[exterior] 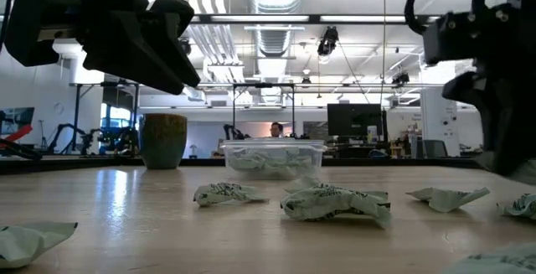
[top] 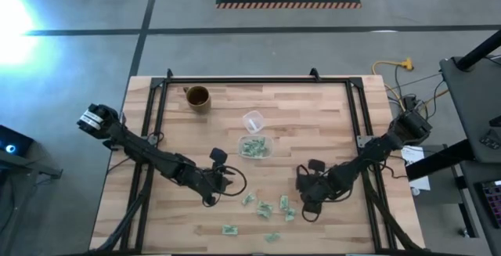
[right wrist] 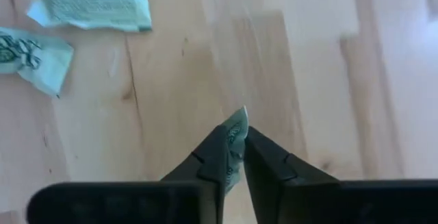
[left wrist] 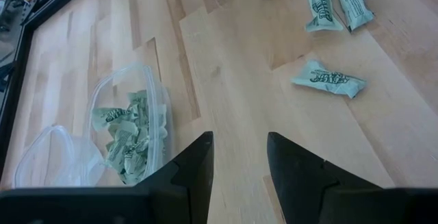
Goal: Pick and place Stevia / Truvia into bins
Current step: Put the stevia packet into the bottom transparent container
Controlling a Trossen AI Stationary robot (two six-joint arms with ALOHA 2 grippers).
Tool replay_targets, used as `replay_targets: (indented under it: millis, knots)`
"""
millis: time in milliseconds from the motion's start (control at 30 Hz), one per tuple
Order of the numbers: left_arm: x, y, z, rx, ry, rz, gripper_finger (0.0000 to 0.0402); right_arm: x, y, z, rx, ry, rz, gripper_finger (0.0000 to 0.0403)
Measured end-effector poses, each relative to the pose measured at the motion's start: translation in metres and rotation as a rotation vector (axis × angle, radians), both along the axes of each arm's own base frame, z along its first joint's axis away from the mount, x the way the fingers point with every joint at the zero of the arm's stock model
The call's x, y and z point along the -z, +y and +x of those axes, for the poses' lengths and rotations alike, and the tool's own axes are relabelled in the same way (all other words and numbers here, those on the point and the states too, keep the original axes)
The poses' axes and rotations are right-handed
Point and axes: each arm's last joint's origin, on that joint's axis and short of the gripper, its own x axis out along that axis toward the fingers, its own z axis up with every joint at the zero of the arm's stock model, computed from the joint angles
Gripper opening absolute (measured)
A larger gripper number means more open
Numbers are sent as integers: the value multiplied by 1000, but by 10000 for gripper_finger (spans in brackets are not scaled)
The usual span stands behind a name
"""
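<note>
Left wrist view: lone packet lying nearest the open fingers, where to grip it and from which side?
Grip the packet across its narrow middle, coming straight down from above. It lies flat on the table, long and slightly crumpled, so the raised centre probably offers more to pinch than its thin crimped ends. The left gripper is open and empty.

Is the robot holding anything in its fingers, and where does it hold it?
Yes. The right gripper pinches one green packet by its edge, its top sticking out above the fingers. The left gripper holds nothing.
</note>
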Motion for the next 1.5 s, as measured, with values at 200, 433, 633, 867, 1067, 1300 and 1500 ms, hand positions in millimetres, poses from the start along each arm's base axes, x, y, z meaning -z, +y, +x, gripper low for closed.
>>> replay_targets:
  millis: [200, 433, 633, 867, 1067, 1300, 1500]
  knots:
    - [0, 0, 0, 0, 0, 0, 121, -11, 5, 15, -177, -167, -136, 18]
    - [0, 0, 0, 0, 0, 0, 121, -32, 8, 37, -311, -387, -432, 18]
    - [0, 0, 0, 0, 0, 0, 121, -44, -5, 53, -302, -463, -635, 18]
    - [0, 0, 0, 0, 0, 0, 121, -51, -46, 78, -192, -494, -676, 18]
    - [0, 0, 0, 0, 0, 0, 121, -52, -88, 95, -150, -514, -569, 18]
    - [0, 0, 0, 1, 0, 0, 121, -40, -121, 108, -130, -521, -480, 18]
    - [1, 0, 0, 0, 1, 1, 121, -31, -128, 114, -134, -510, -458, 18]
